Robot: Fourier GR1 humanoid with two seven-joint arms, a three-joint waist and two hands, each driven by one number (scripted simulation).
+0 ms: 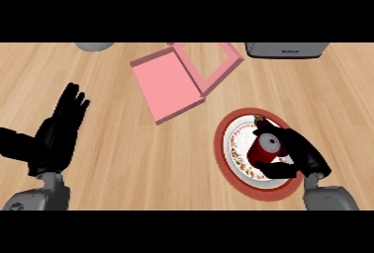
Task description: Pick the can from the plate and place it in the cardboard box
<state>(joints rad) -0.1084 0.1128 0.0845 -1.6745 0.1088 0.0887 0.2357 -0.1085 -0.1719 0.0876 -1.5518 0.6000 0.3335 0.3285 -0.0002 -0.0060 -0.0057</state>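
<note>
counter (146,163) wood, fills view | cardboard box (171,88) pink, lid open, 12 o'clock of centre | plate (232,168) red rim, white centre, 4 o'clock | left hand (60,129) 9 o'clock, fingers straight, holding nothing | right hand (296,153) curled round can | can (267,147) red, silver top, over plate centre

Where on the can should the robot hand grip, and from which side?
Grip the can round its side wall, from the right. It stands about upright on the plate, round top up, and the right robot hand already curls round it there.
</note>
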